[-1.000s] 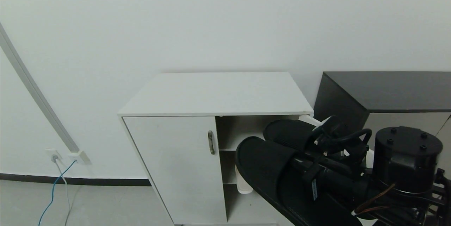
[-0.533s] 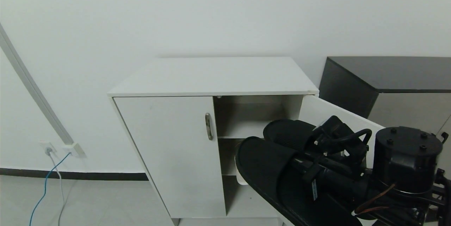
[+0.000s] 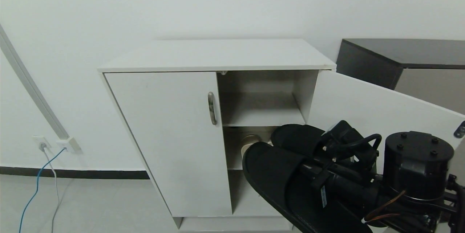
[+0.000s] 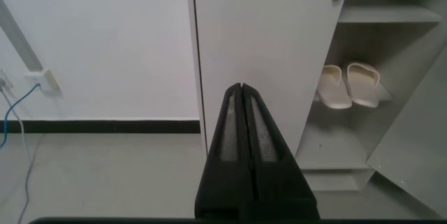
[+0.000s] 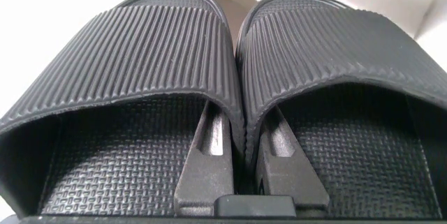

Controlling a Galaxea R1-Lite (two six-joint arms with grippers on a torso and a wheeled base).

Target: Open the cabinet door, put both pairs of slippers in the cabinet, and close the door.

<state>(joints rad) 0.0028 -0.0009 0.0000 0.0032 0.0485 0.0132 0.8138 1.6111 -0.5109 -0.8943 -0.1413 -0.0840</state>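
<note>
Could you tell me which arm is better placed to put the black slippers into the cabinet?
Right: the right gripper holds the black slippers in front of the cabinet's open side. The left gripper is shut, empty, facing the closed door.

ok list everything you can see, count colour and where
cabinet: one, white, against wall
left door: one, white, shut
right door: one, white, open
handle: one, grey, on left door
cream slippers: one pair, cream, middle compartment
black slippers: one pair, black, before the open side
dark unit: one, black, right of cabinet
sockets: two, white, low on wall
cables: two, blue and white, below sockets
left gripper: one, black, fingers shut, facing left door
right gripper: one, black, shut on black slippers
</note>
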